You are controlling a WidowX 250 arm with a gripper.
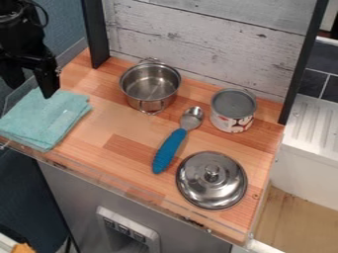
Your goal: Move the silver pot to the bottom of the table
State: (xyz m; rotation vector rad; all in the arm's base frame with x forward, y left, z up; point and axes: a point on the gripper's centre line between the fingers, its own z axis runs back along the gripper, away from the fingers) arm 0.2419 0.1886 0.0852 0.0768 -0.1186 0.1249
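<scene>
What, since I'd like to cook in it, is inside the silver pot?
Nothing shows inside the silver pot but its bare floor and far inner wall; the near side hides its own inner face.

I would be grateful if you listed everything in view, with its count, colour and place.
Pot: 1, silver, back of the table, lidless
Lid: 1, silver, near edge, right side
Spoon: 1, blue handle, silver bowl, mid-table
Can: 1, grey top, patterned side, right of the pot
Folded cloth: 1 stack, turquoise, left end
Table: 1, brown wood, centre
Backboard: 1, whitewashed planks, behind the table
Posts: 2, black, flanking the backboard
Knob panel: 1, pale grey, below the table
Ribbed surface: 1, white, far right
Tiles: several, dark, upper right
Arm: 1, black, upper left
Gripper: 1, black, by the cloth
</scene>
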